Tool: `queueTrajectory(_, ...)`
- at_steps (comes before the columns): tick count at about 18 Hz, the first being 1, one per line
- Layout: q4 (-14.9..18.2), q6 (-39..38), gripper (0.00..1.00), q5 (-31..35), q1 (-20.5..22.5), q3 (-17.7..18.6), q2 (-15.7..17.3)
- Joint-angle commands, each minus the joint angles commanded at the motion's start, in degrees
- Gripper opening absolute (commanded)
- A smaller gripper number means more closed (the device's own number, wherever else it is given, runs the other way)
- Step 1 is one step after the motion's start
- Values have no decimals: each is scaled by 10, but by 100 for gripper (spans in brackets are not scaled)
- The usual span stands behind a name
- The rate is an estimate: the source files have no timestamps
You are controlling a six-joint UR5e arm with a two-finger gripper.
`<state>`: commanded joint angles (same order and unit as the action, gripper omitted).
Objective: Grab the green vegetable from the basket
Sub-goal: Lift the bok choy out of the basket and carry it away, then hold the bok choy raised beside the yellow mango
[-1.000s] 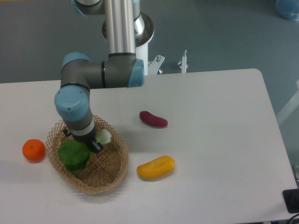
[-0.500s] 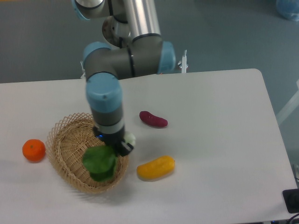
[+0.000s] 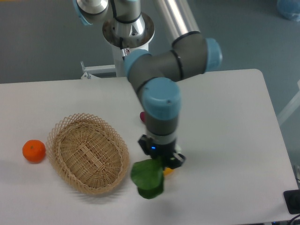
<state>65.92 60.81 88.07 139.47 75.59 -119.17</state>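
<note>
The green vegetable point(image 3: 147, 178), a bok choy with broad dark green leaves, hangs from my gripper point(image 3: 162, 161), which is shut on its stem end. It is held above the table, right of the basket and clear of it. The basket point(image 3: 88, 153), round tan wicker with a lacy rim, sits at the front left with nothing in it. My arm hides part of the bok choy's pale stem end.
An orange point(image 3: 33, 151) lies left of the basket. A yellow-orange vegetable point(image 3: 168, 170) is mostly hidden under my gripper. A sliver of a purple vegetable point(image 3: 141, 116) shows behind my arm. The table's front edge is near the hanging leaves.
My gripper has carried the bok choy up out of the basket and to the right, past its rim. The basket now holds nothing.
</note>
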Motion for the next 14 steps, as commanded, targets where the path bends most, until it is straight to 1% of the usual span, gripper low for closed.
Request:
queueTrajectory(1,1,18,27,0,14,-8,-4)
queueTrajectory(3,2,54,27,0,22,-19,-9)
queueTrajectory(5,2,84,27,2,42,-20,-16)
queueTrajectory(9,0,177,27,8,67,-25,-24)
queueTrajectory(11,1,191,27,8,72,-35,-33)
queueTrajectory(14,0,200,27,14,72,-40,-39)
